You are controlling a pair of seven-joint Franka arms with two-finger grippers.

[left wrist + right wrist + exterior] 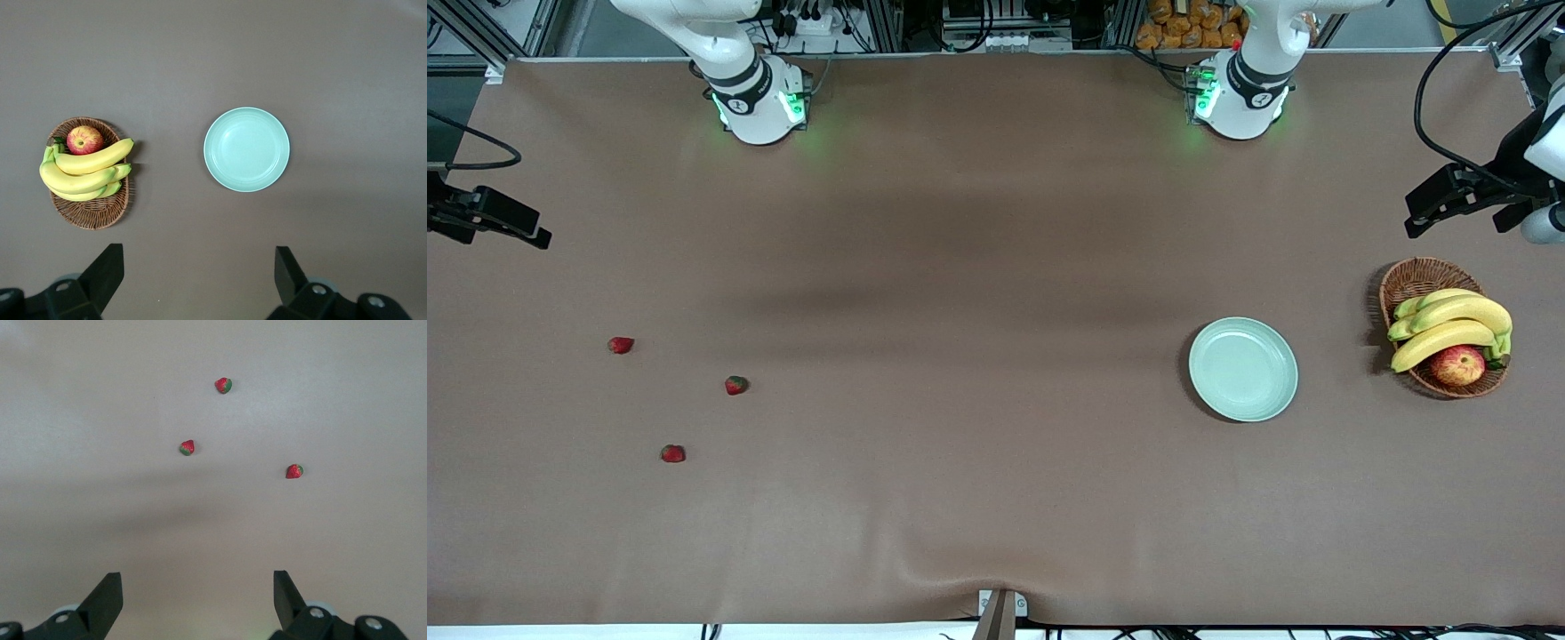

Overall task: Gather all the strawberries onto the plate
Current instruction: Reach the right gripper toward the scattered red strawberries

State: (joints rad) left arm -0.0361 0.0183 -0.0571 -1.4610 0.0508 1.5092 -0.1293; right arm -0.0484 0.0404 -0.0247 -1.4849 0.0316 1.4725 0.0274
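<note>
My left gripper (197, 280) hangs high above the table (978, 267) at the left arm's end, fingers (107, 270) spread wide with nothing between them. Below it, in the left wrist view, lies the plate (247, 149), pale mint green, round and bare inside, flat on the brown cloth. Beside the plate, closer still to the left arm's end of the table, sits a wicker basket (93, 210) carrying a bunch of bananas (83, 175) and an apple (85, 139). Plate and basket are near each other but apart.

My right gripper (197, 603) is likewise up in the air over the right arm's end of the table, its fingers (107, 593) wide open and holding nothing. Under it the three strawberries lie loose on the cloth, each apart from the others. In the front view, one strawberry (621, 345) lies closest to the right arm's end of the table. A second strawberry (735, 385) is nearer the table's middle and a little nearer the front camera. The third strawberry (672, 453) is the nearest to that camera of the three.

All three berries are well apart from the plate (1243, 369), with a long stretch of bare cloth between them. None is on the plate.
</note>
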